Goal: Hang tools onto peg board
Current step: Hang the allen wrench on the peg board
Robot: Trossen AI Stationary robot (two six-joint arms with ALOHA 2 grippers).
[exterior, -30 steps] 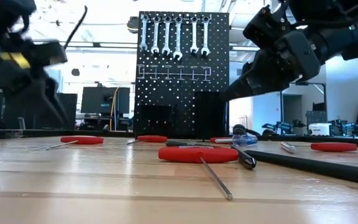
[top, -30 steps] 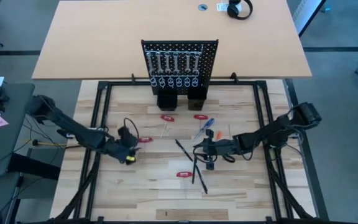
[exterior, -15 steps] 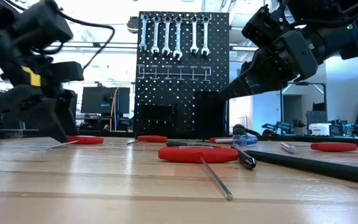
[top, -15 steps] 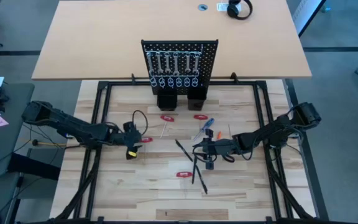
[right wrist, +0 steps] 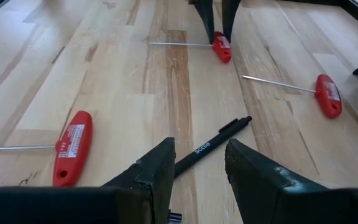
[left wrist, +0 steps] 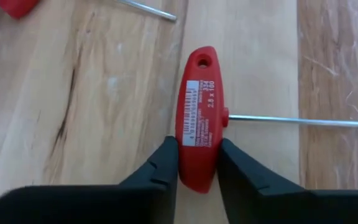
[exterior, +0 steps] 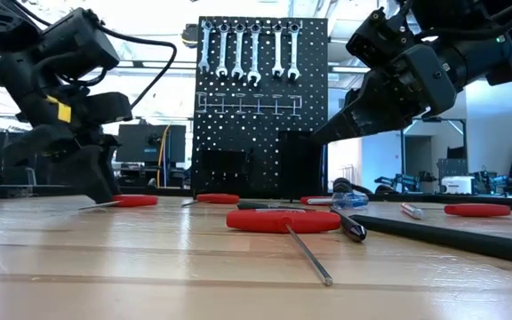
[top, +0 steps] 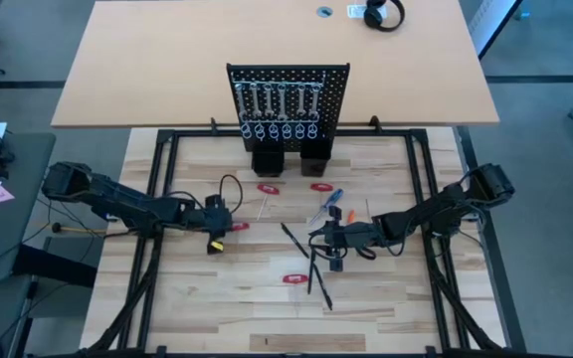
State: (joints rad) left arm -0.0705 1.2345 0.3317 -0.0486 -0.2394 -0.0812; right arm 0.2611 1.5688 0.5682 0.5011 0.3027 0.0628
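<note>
The left gripper [top: 216, 228] sits low over the table [top: 386, 298], at about 9 o'clock from the table's middle. In the left wrist view its jaws are closed on the lower end of a red T-handle key [left wrist: 197, 119], one finger [left wrist: 160, 167] pressed to each side of the handle; the key's thin silver shaft [left wrist: 303, 121] runs off sideways along the wood. In the low view this gripper [exterior: 96, 182] reaches down to the tabletop beside the red handle [exterior: 132, 200].

The right gripper [top: 322, 240] hovers near the middle of the table, toward 3 o'clock. Its jaws stand apart and hold nothing, with a black pen-like stick [right wrist: 211, 145] lying on the wood between and just ahead of them.

The peg board [top: 287, 104] stands upright at 12 o'clock on the table's far edge, with silver wrenches [exterior: 247, 49] hanging in a row near its top.

Other tools lie loose on the table: more red T-handle keys [top: 293, 278], a blue-handled screwdriver [top: 328, 202] and an orange-handled one [top: 346, 215] toward 1 o'clock from the middle, and long black sticks [top: 311, 268] crossing near 6 o'clock.
</note>
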